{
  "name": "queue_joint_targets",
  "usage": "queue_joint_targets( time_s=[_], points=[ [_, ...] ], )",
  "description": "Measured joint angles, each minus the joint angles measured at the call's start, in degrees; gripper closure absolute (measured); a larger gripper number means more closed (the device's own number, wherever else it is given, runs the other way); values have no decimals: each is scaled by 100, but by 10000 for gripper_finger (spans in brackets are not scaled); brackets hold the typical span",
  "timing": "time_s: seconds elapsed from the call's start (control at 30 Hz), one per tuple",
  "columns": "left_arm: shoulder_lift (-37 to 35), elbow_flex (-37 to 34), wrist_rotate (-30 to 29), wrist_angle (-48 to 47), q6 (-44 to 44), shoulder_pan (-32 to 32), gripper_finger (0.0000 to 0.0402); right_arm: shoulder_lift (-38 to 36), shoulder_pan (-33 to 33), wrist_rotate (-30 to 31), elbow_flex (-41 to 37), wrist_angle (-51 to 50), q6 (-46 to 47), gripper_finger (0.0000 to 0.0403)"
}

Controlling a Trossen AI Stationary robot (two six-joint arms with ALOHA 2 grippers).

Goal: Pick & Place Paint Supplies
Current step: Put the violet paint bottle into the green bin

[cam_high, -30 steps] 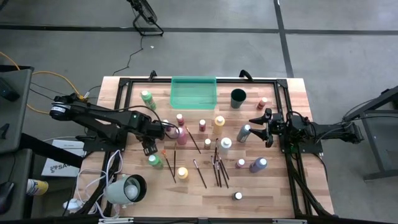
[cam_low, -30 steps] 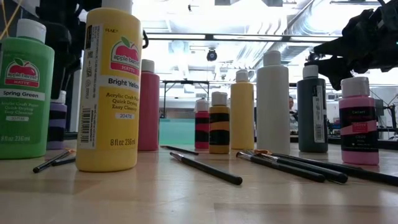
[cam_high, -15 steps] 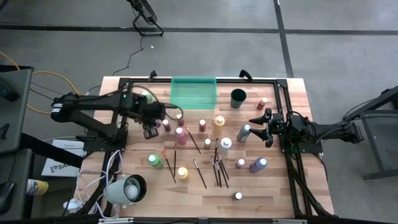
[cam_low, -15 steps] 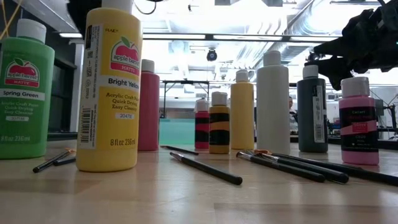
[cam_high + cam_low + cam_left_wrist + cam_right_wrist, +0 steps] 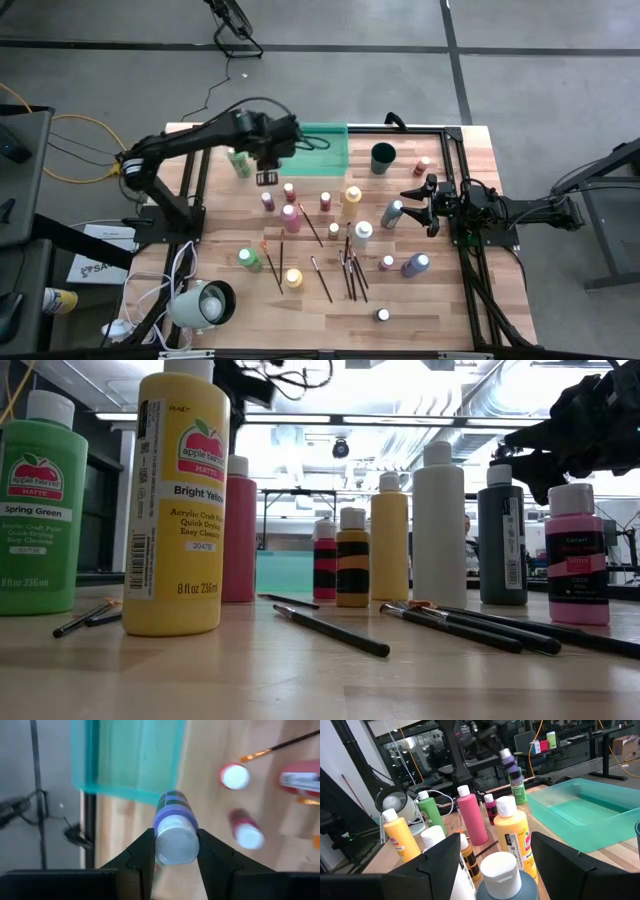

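Note:
My left gripper hangs above the table beside the near left corner of the translucent green tray, shut on a purple paint bottle with a white cap. The right wrist view shows that bottle tilted in the air. My right gripper waits open at the table's right, its fingers spread around the white cap of a grey bottle without touching it. Other bottles stand upright on their bases, and several dark-handled brushes lie flat on the wood. My left gripper pinches the purple bottle's white cap between its two fingers. The bottle is lifted clear of the table and tilts in the hold.
A dark round cup stands right of the tray. A green bottle stands close to the left gripper. Pink, red and yellow bottles cluster mid-table. A lamp sits at the near left corner. A black frame borders the table.
My left gripper has risen and swung from mid-table toward the far edge and the green tray, carrying the purple bottle. The bottle has been lifted clear of the table from its place behind the green bottle.

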Motion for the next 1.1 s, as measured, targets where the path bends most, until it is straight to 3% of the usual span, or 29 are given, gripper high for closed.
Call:
queue_joint_targets(
  time_s=[0.23,0.4,0.7,1.1],
  points=[
    [781,327,141,518,1338,773,287,-1,1,0,0,0,0,166],
    [1108,325,282,1040,1701,1317,287,-1,1,0,-1,0,0,166],
    [1632,316,530,1358,1564,1896,287,0,1,0,-1,0,0,166],
    [1956,316,620,1830,1196,2026,287,0,0,0,-2,0,0,166]
  ],
)
